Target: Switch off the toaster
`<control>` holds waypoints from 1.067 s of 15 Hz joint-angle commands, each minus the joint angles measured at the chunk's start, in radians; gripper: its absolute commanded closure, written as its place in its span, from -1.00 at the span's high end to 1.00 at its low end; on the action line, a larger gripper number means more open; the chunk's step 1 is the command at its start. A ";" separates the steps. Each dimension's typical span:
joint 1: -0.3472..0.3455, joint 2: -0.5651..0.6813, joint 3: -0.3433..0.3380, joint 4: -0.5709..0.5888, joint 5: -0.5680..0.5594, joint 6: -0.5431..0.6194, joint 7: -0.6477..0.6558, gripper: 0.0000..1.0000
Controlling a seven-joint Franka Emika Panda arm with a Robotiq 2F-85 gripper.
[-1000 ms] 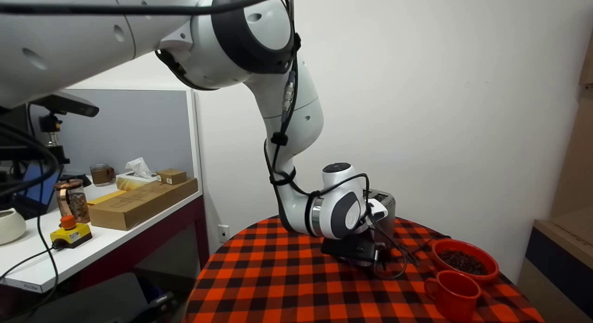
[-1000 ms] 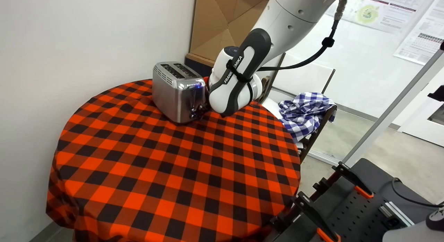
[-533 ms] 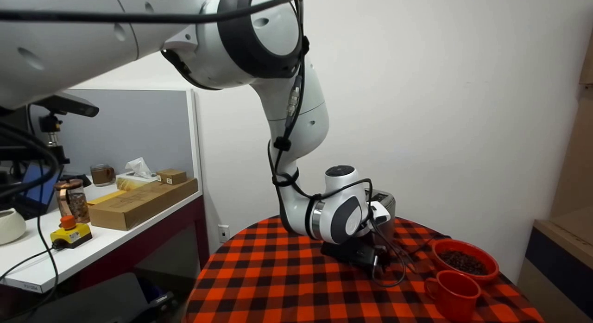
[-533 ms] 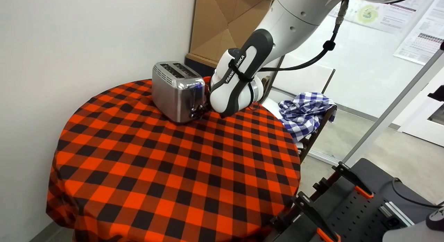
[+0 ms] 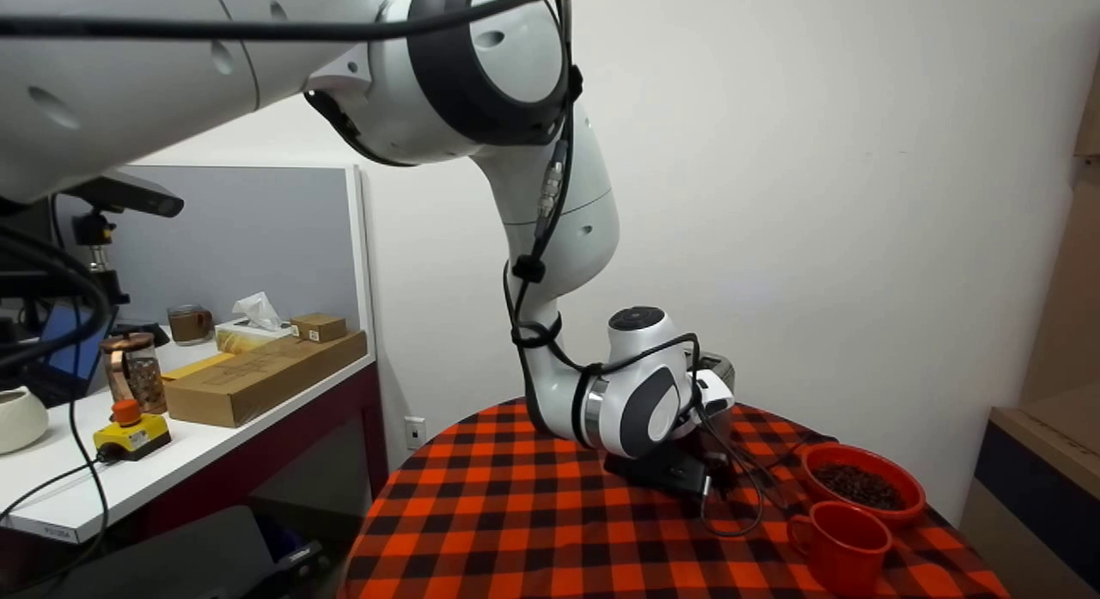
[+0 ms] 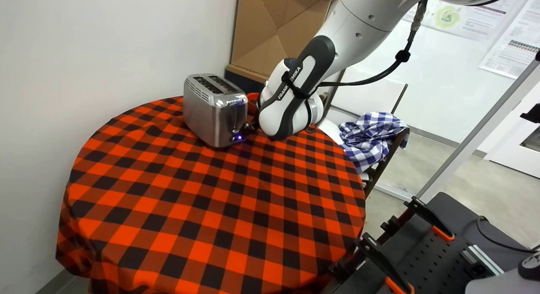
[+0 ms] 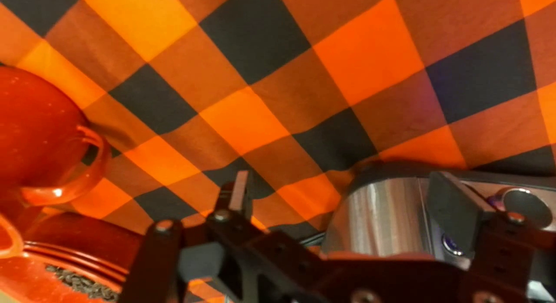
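The toaster [image 6: 213,117] is a shiny silver two-slot box on the checked tablecloth, with a bright blue light low on its end. In an exterior view most of it is hidden behind my hand, with its top [image 5: 718,369] showing. In the wrist view its end [image 7: 386,216] is at lower right, with round dark buttons and a bluish glow. My gripper [image 7: 349,198] is open, its fingers wide apart with nothing held. The right finger stands in front of the toaster's button panel; I cannot tell if it touches. The left finger is out beside the toaster over the cloth.
A red cup [image 5: 851,543] and a red bowl of dark beans [image 5: 894,479] stand beside the toaster; the cup [image 7: 39,133] also shows in the wrist view. Loose black cables [image 5: 756,496] hang by my hand. A wall stands behind the table. A chair [image 6: 379,159] holds a blue checked cloth.
My hand has shifted right in both exterior views, widening the gap to the toaster's end. The blue glint high on that end is gone; a bright blue light low on it now shows.
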 commanded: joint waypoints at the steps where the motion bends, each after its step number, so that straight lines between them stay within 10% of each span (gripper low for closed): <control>1: -0.024 -0.006 0.028 0.003 0.012 0.048 -0.012 1.00; 16: -0.039 -0.050 0.033 -0.025 -0.020 -0.096 -0.073 1.00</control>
